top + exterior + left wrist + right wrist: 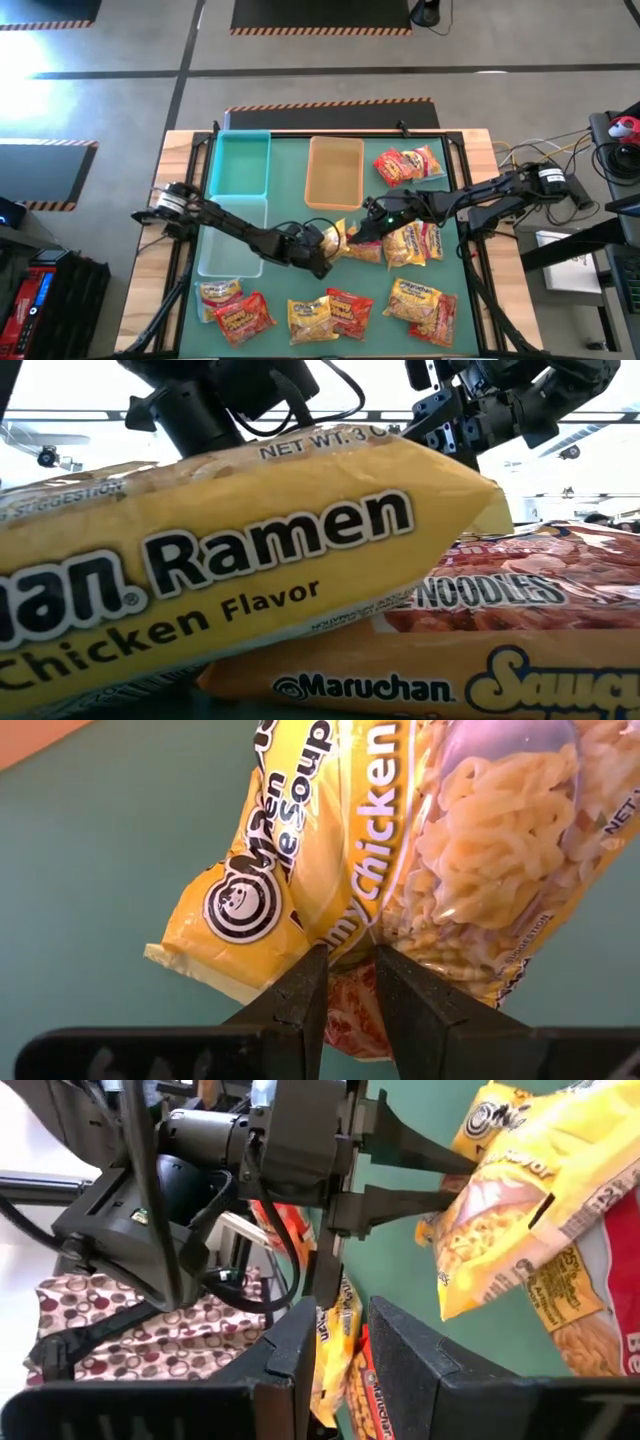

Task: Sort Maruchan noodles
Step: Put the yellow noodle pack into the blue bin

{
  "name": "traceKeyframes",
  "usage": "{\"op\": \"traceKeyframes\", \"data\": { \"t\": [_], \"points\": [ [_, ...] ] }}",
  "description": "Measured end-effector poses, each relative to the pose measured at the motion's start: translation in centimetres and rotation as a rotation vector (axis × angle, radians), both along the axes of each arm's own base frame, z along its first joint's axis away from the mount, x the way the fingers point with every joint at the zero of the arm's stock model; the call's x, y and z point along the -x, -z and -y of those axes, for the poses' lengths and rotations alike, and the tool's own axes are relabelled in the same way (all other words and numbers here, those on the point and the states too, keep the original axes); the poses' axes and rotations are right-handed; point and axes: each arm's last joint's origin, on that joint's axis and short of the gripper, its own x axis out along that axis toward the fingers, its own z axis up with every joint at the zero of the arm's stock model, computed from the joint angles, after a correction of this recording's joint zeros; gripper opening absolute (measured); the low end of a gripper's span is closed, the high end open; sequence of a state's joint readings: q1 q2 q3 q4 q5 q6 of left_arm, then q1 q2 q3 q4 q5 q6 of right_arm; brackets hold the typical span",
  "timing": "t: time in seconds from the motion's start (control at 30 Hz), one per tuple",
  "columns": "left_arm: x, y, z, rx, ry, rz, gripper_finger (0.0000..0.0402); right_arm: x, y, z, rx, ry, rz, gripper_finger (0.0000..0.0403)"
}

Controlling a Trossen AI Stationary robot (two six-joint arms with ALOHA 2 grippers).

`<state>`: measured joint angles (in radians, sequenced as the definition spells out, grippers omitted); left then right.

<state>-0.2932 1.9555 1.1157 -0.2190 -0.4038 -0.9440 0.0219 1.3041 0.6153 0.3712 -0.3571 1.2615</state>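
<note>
Grippers meet near mid-table, just below the tan tray (335,172). Left gripper (328,243) has its fingers (300,1005) narrowed onto the edge of a yellow chicken packet (400,850); a red packet (350,1010) shows behind the fingertips. Right gripper (362,232) reaches in from the right side, fingers (420,1355) set narrow with nothing between them in the wrist view. That view also shows the left gripper's fingers clamped on the yellow packet (520,1200). Remaining noodles lie scattered: a pair (408,165) right of the tan tray, a small pile (412,243) under the right arm, and a row along the near edge, namely two packets (233,307) at left, two (330,314) in the middle, and two (422,306) at right. Teal tray (240,165) sits at far left with a clear tray (232,240) just below it; no packets are seen in any of the three trays. Low view is filled by a yellow chicken packet (230,570) resting tilted on an orange one (400,680), with a red packet (560,590) beside.
</note>
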Motion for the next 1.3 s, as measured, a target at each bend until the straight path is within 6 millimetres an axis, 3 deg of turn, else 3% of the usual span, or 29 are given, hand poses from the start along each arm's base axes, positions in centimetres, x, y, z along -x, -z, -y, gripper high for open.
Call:
{"op": "traceKeyframes", "data": {
  "t": [0.43, 0.7, 0.97, 1.3],
  "points": [
    [-0.1, 0.2, 0.2, 0.002, -0.003, 0.001, 0.0074, 0.1, 0.3, 0.0, 0.028, -0.032, -0.012, 0.0058],
    [-0.1, 0.2, 0.2, 0.007, -0.009, 0.002, 0.0074, 0.1, 0.4, -0.1, -0.075, -0.041, -0.058, 0.0117],
    [-0.1, 0.2, 0.2, 0.009, -0.018, 0.007, 0.0074, -0.5, 2.3, -0.1, -0.177, 0.013, -0.186, 0.0176],
    [-0.2, 0.2, 0.2, 0.018, -0.028, 0.019, 0.0074, -2.0, 3.9, -0.2, -0.166, 0.014, -0.238, 0.0192]
  ]
}}
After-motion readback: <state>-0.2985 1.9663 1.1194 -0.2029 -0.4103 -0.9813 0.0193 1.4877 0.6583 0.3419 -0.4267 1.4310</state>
